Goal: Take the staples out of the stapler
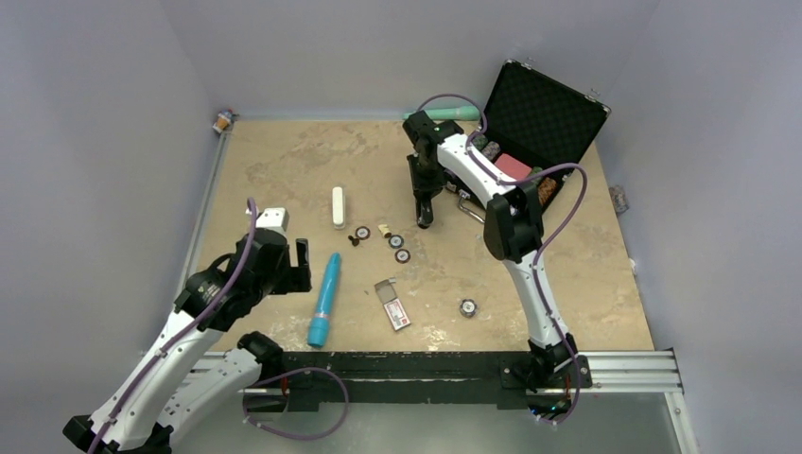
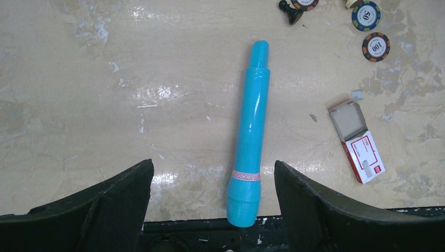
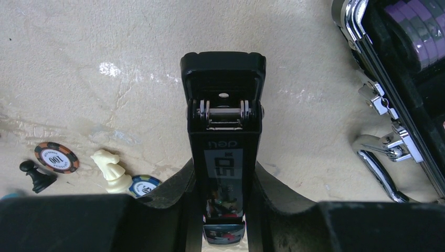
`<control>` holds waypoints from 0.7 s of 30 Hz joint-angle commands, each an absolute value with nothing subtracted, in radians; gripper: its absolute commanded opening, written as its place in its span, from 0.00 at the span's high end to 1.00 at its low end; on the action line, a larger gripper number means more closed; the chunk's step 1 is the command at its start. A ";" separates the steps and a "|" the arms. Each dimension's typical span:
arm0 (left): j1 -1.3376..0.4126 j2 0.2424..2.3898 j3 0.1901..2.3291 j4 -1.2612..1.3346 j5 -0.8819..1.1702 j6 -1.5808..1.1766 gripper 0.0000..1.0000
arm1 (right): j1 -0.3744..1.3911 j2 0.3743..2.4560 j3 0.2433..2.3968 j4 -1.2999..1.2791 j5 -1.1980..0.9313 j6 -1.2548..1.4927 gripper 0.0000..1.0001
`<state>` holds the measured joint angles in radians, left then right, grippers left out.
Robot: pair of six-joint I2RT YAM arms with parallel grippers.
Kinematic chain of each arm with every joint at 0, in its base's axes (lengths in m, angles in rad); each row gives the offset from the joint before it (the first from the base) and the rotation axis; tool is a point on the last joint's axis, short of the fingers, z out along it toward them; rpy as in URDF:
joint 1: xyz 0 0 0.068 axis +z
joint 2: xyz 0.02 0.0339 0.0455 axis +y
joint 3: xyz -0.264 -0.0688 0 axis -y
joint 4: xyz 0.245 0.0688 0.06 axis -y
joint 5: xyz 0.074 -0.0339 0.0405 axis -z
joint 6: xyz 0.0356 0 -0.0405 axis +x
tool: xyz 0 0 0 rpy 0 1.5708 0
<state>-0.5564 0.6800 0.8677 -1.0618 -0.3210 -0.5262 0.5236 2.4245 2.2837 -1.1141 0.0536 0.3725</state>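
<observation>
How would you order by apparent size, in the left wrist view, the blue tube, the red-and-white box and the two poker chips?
1. blue tube
2. red-and-white box
3. 50 chip and 100 chip: alike, not ranked apart.

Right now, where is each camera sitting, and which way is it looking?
Top external: above and behind the arms, looking down on the table; both arms show.
Left wrist: on the left arm, facing down at the blue tube; the left gripper shows, open.
Right wrist: on the right arm, looking along the stapler, clamped in the right gripper.
Shared: top and left wrist both see the blue tube; both wrist views see the poker chips.
</observation>
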 commanded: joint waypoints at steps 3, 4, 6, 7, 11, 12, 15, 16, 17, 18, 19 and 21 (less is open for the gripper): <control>-0.552 0.683 0.887 -1.026 -0.318 -0.499 0.12 | 0.531 2.459 2.346 -1.074 0.060 0.370 0.65; -0.551 0.683 0.885 -1.026 -0.318 -0.498 0.12 | 0.530 2.462 2.353 -1.074 0.055 0.370 0.62; -0.552 0.686 0.886 -1.027 -0.318 -0.499 0.12 | 0.531 2.465 2.365 -1.074 0.044 0.371 0.58; -0.552 0.686 0.886 -1.027 -0.318 -0.499 0.12 | 0.530 2.466 2.370 -1.072 0.038 0.371 0.58; -0.552 0.692 0.886 -1.026 -0.318 -0.498 0.12 | 0.528 2.462 2.383 -1.071 0.026 0.371 0.54; -0.552 0.693 0.886 -1.027 -0.317 -0.498 0.12 | 0.528 2.456 2.384 -1.070 0.021 0.372 0.54; -0.552 0.694 0.885 -1.025 -0.316 -0.497 0.12 | 0.529 2.435 2.388 -1.071 0.016 0.371 0.53; -0.552 0.695 0.884 -1.025 -0.316 -0.497 0.12 | 0.528 2.427 2.390 -1.070 0.014 0.370 0.52; -0.552 0.695 0.884 -1.026 -0.315 -0.498 0.11 | 0.529 2.415 2.393 -1.069 0.014 0.369 0.50; -0.552 0.696 0.884 -1.025 -0.315 -0.498 0.12 | 0.528 2.405 2.395 -1.068 0.013 0.366 0.47; -0.552 0.698 0.884 -1.026 -0.314 -0.499 0.11 | 0.529 2.395 2.398 -1.066 0.011 0.364 0.46; -0.551 0.701 0.886 -1.027 -0.312 -0.501 0.12 | 0.529 2.372 2.396 -1.065 0.017 0.361 0.45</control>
